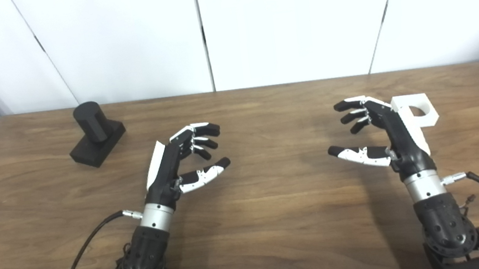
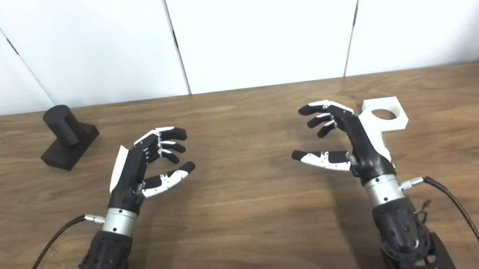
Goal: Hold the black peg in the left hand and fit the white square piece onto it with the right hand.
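Your left hand (image 1: 178, 160) and right hand (image 1: 381, 133) both hover empty, fingers spread. The black cylindrical peg on its square base (image 1: 95, 134) stands at ten o'clock on the wooden table (image 1: 277, 221); judged rigid, so grip the base. The white square plastic piece with a round hole (image 2: 386, 118) lies just behind your right hand, likely light and slick; pinch its outer edges.

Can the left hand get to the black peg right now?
Probably yes. The left hand is open and holds nothing, and the black peg stands on the table up and to its left. Only bare wood lies between them, so nothing seems to block the way.
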Controlling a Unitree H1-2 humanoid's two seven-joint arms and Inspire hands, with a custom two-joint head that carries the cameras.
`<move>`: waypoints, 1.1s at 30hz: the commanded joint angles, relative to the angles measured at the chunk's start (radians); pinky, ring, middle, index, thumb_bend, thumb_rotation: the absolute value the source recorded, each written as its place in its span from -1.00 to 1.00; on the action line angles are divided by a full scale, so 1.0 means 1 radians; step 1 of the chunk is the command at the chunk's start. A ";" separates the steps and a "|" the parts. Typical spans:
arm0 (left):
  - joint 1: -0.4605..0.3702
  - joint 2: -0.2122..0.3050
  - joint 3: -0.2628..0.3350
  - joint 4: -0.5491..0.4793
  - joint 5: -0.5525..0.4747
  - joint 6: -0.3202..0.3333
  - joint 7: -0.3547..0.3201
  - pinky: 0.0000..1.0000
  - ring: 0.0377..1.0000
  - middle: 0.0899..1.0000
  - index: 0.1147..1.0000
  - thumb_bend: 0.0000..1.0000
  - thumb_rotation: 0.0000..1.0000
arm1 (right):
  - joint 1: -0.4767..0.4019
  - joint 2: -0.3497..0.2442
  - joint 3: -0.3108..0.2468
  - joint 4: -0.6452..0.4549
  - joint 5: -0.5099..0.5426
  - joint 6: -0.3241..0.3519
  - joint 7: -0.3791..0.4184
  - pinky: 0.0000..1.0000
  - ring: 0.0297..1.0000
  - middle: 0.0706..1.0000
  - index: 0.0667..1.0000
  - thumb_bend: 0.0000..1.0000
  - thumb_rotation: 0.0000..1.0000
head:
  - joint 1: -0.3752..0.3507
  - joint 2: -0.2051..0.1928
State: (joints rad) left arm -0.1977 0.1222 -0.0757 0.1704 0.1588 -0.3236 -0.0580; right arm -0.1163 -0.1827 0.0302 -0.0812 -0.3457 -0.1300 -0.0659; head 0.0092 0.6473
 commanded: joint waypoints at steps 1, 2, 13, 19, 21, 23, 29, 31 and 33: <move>-0.037 0.002 0.003 -0.021 0.006 -0.022 0.010 -0.02 0.19 0.33 0.25 0.31 -0.99 | -0.023 -0.008 -0.003 -0.015 -0.007 -0.041 -0.012 -0.04 0.20 0.35 0.27 0.14 -1.00 | 0.000 0.000; -0.037 0.003 0.002 -0.020 0.006 -0.027 0.010 -0.02 0.19 0.33 0.25 0.30 -0.99 | -0.023 -0.008 -0.002 -0.017 -0.011 -0.037 -0.011 -0.03 0.21 0.35 0.27 0.14 -1.00 | 0.000 0.000; -0.038 0.005 0.001 -0.010 -0.001 -0.038 0.004 -0.01 0.21 0.34 0.25 0.31 -1.00 | -0.021 -0.005 0.000 -0.021 -0.022 -0.034 -0.011 -0.02 0.21 0.34 0.26 0.14 -1.00 | 0.006 0.000; -0.039 -0.002 -0.010 0.002 0.009 -0.036 0.005 0.01 0.21 0.33 0.25 0.32 -0.94 | -0.017 -0.014 -0.005 -0.017 0.002 -0.041 -0.001 -0.04 0.21 0.35 0.24 0.14 -1.00 | 0.089 -0.018; -0.037 -0.011 -0.018 -0.001 0.015 -0.026 0.006 0.01 0.23 0.34 0.26 0.33 -0.88 | -0.014 -0.020 -0.009 -0.024 0.013 -0.035 0.006 -0.04 0.22 0.36 0.25 0.13 -1.00 | 0.140 -0.032; -0.036 -0.022 -0.026 0.000 0.021 -0.021 0.010 -0.02 0.21 0.33 0.26 0.34 -0.91 | -0.012 -0.028 -0.014 -0.025 0.024 -0.039 0.010 -0.04 0.23 0.36 0.25 0.14 -1.00 | 0.187 -0.045; -0.045 -0.052 -0.048 0.040 0.067 -0.031 0.031 -0.01 0.20 0.34 0.27 0.34 -0.90 | -0.003 -0.041 -0.033 -0.027 0.058 -0.038 0.022 -0.07 0.21 0.36 0.25 0.12 -1.00 | 0.320 -0.091; -0.049 -0.063 -0.055 0.050 0.086 -0.029 0.043 0.00 0.20 0.34 0.27 0.34 -0.87 | -0.003 -0.042 -0.039 -0.035 0.066 -0.021 0.028 -0.06 0.20 0.37 0.25 0.11 -1.00 | 0.341 -0.102; -0.054 -0.071 -0.058 0.064 0.093 -0.033 0.049 -0.03 0.19 0.34 0.26 0.33 -0.88 | -0.002 -0.036 -0.045 -0.052 0.085 0.010 0.038 -0.06 0.20 0.37 0.25 0.11 -1.00 | 0.354 -0.113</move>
State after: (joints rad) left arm -0.2188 0.0600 -0.1288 0.2364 0.2388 -0.3267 -0.0265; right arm -0.0930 -0.2170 -0.0046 -0.0866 -0.2841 -0.1218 -0.0297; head 0.3543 0.5415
